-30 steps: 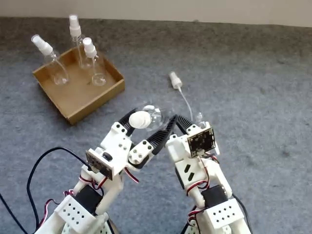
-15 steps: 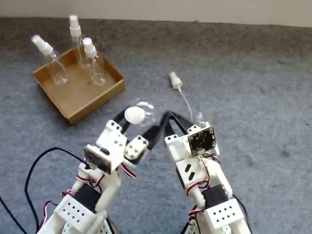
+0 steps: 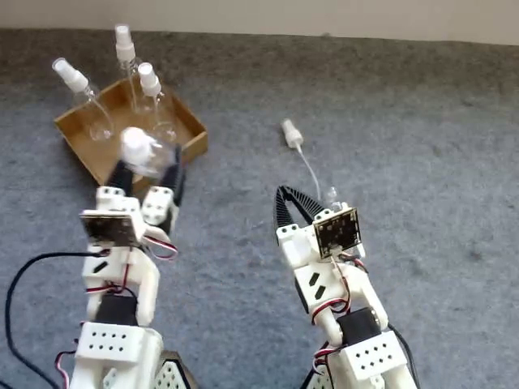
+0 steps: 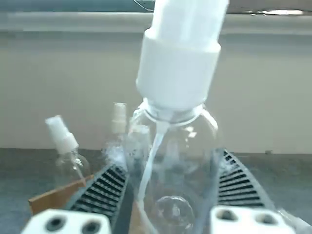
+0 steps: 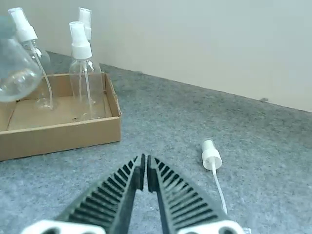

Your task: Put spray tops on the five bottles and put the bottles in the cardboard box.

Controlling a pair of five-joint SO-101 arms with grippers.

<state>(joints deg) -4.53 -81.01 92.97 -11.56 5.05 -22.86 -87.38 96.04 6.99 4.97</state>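
My left gripper is shut on a clear round bottle that carries a white spray top. It holds the bottle upright above the near wall of the cardboard box. The black fingers press both sides of the bottle. Three more bottles with spray tops stand in the box. A loose spray top with its long tube lies on the carpet ahead of my right gripper. My right gripper is shut and holds nothing, a short way from that spray top.
Grey carpet covers the whole table. The box sits at the far left. A pale wall rises behind the far edge. A black cable curls beside the left arm's base.
My left arm has swung left with the bottle, from the middle beside the right gripper to the near edge of the box. The right arm has hardly moved.
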